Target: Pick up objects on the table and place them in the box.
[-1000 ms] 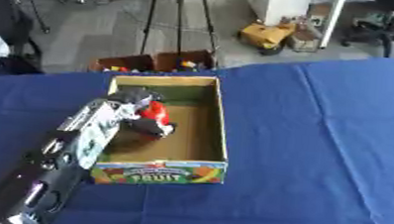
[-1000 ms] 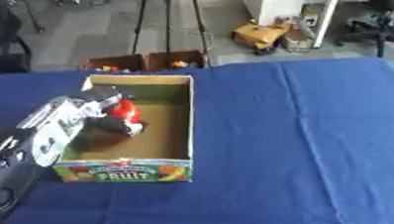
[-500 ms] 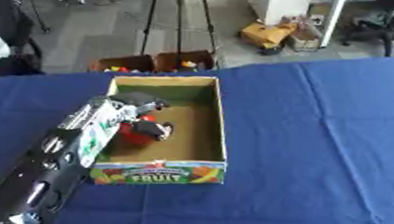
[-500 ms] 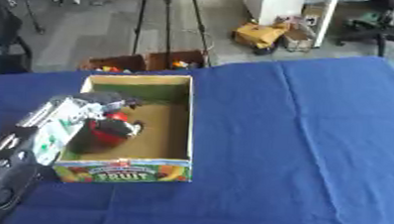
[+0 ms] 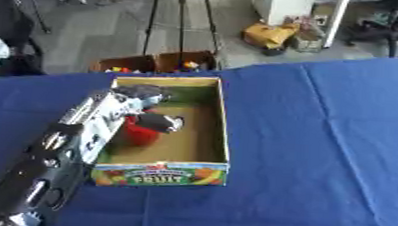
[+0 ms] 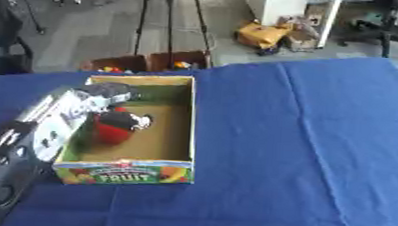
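Black and silver, the robot's left arm (image 5: 55,160) comes in from the lower left corner and slants up across the left wall of the box (image 5: 223,132), so that the left robot hand (image 5: 141,108) hangs inside the box over its floor. The forearm lies low along the box's left side, which looks like the natural reach for lowering something in from that side rather than from above. The fingers are opened out, one dark fingertip (image 5: 168,123) pointing toward the middle of the box; they lie against a red object (image 6: 109,132), round and soft-looking, that rests on the cardboard floor by the left wall. The fingers no longer clasp it, though the robot hand covers its upper part. My judgement is that this is the placing step, with the red object at or on the bottom and the release already done.

Moving right, the box stands on the blue-covered worktop (image 5: 323,144) with its printed fruit panel facing the camera; the rest of its floor is bare cardboard. No other loose object shows on the cloth to the right. The right robot hand appears in neither view.
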